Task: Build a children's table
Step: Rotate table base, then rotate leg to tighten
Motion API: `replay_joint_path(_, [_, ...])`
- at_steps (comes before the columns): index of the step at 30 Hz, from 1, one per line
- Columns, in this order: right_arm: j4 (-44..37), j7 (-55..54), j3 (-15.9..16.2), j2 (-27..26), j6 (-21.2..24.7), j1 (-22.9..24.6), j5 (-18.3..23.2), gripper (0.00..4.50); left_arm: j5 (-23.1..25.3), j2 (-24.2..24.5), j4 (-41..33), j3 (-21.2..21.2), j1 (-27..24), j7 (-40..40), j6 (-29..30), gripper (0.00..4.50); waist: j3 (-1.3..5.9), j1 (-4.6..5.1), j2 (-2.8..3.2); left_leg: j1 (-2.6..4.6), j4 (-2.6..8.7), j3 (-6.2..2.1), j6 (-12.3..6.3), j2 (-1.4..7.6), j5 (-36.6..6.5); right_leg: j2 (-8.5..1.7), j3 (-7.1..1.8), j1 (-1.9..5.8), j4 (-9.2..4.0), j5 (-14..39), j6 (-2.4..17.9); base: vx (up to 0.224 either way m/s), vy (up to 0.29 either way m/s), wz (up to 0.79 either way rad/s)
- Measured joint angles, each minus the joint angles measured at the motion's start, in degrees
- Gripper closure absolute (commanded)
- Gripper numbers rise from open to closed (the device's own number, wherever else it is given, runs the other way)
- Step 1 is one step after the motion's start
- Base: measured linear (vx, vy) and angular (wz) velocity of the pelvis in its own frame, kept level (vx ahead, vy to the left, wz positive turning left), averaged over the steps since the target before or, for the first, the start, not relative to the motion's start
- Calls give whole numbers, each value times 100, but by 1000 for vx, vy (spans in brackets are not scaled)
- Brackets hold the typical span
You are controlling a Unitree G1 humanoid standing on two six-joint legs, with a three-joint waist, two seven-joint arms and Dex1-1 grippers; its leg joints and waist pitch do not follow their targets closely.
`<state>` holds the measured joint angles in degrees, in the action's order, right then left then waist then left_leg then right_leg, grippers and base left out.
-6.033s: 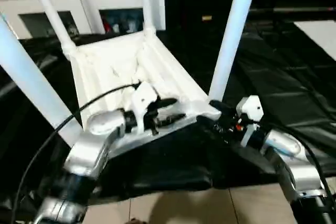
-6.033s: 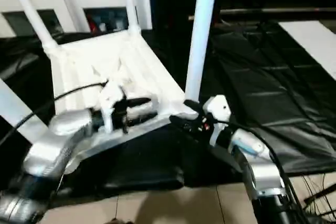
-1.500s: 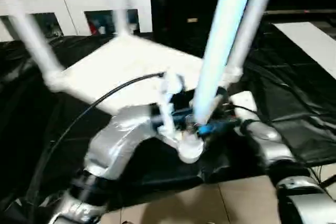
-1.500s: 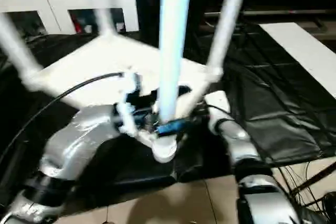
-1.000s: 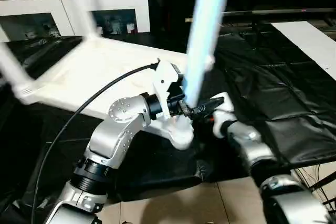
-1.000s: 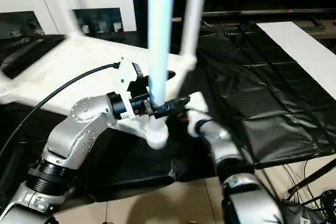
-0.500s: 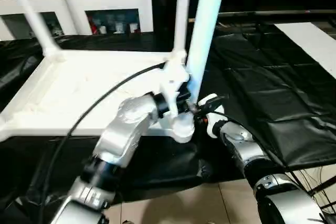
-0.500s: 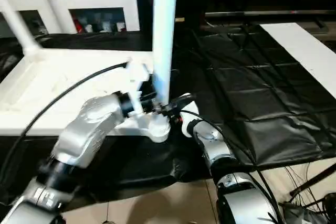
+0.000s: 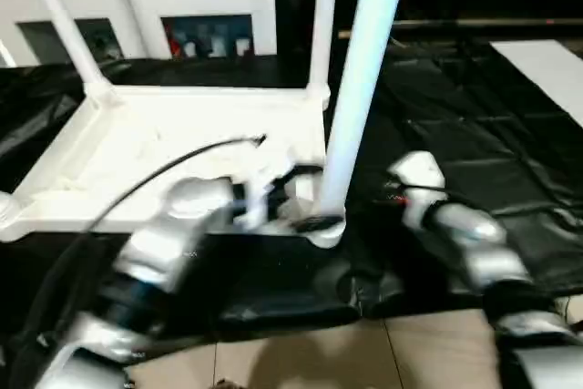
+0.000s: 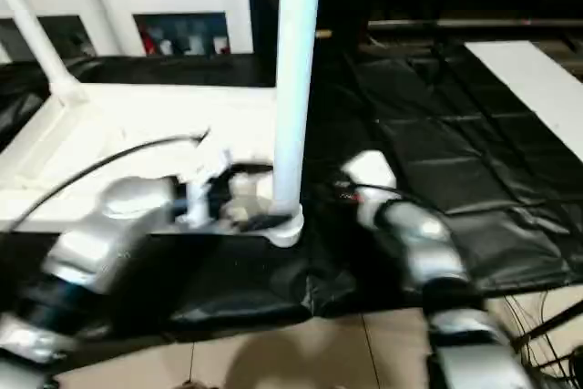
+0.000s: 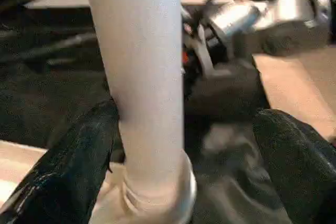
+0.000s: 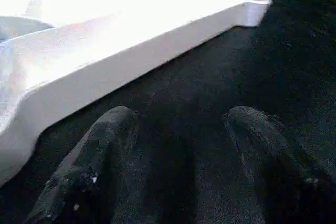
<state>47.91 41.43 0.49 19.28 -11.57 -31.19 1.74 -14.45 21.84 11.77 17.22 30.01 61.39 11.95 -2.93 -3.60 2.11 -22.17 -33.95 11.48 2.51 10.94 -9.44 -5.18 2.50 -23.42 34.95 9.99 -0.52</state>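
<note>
The children's table lies upside down on the black sheet, its white tabletop (image 9: pixel 173 134) level with the legs pointing up. The near right leg (image 9: pixel 360 88) stands in its corner socket (image 9: pixel 323 230). My left gripper (image 9: pixel 305 199) is open at that leg's base. In the left wrist view the leg (image 11: pixel 139 66) rises between its black fingers (image 11: pixel 68 171), one close against it, the other apart. My right gripper (image 9: pixel 387 193) hovers open to the right of that corner with nothing in it; its fingers (image 12: pixel 100 150) are over the sheet beside the tabletop's rim (image 12: pixel 121 51).
A white cabinet with glass doors (image 9: pixel 182 6) stands behind the table. The black sheet (image 9: pixel 474 107) runs on to the right, where a white board (image 9: pixel 547 61) lies. Pale floor tiles (image 9: pixel 319 362) begin at the sheet's front edge.
Earlier the tabletop swung round from a tilt and now lies level. My right arm has dropped lower, and my right gripper has drawn off to the right of the corner.
</note>
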Motion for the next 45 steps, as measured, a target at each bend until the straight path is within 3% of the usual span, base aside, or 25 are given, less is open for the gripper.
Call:
replay_joint_path(3, [-305, 420, 121, 243, -22, 131, -2, 129, 769, 366, 747, 538, 280, 158, -337, 2, 1, -5, 57, 0, 0, 0, 0, -1, 0, -1, 0, 0, 1, 1, -2, 0, 0, 0])
replay_joint_path(4, [-423, 557, 161, 309, -17, 209, 1, 129, 970, 445, 980, 638, 330, 154, -405, 30, 2, -4, 60, 1, 1, -1, 0, 1, 0, -1, 1, 0, 1, 3, -4, 0, 0, 0])
replay_joint_path(5, [-661, 828, 234, 413, 52, 363, 43, 129, 1180, 469, 1299, 723, 400, 94, -523, 30, 1, -5, 62, -1, 5, -2, 0, 1, 0, 0, 4, -1, 0, 4, -6, 0, 0, 0])
replay_joint_path(8, [-1314, 1514, 420, 550, 422, 694, 285, 129, 1433, 352, 1821, 822, 534, -81, -767, 43, -3, -15, 67, -10, 4, -2, -2, 0, -1, -1, 5, -3, -4, 4, -6, 0, 0, 0])
replay_joint_path(11, [-2230, 2291, 715, 746, 953, 1058, 656, 129, 1546, 260, 2104, 845, 746, -130, -987, 73, -3, -87, 73, -8, 4, -2, -3, 1, -1, -1, 6, -2, -5, 3, -5, 0, 0, 0])
replay_joint_path(14, [-2697, 2591, 798, 938, 1297, 1145, 813, 129, 1560, 170, 2402, 826, 925, -166, -1251, 105, -5, -143, 91, -1, 1, -1, -3, 0, 0, -3, 4, 1, -3, 1, -2, 0, 0, 0])
replay_joint_path(24, [-3433, 2798, 893, 1208, 1979, 1342, 972, 129, 1717, -45, 3395, 807, 1310, -142, -1773, 183, -5, -203, 94, -2, 4, -2, -3, 0, -1, -4, 7, 4, -7, 3, -4, 0, 0, 0])
replay_joint_path(36, [-3713, 2802, 904, 1305, 2282, 1367, 988, 129, 1765, -98, 4001, 783, 1515, 265, -1965, 273, -3, -284, 98, -1, 3, -3, -2, 0, 0, -5, 6, 4, -5, 3, -3, 0, 0, 0])
replay_joint_path(45, [-3824, 2802, 918, 1307, 2355, 1368, 989, 129, 1810, -181, 4282, 734, 1568, 342, -2044, 350, -4, -288, 99, -1, 3, -3, -2, 0, 0, -6, 7, 4, -5, 2, -3, 0, 0, 0])
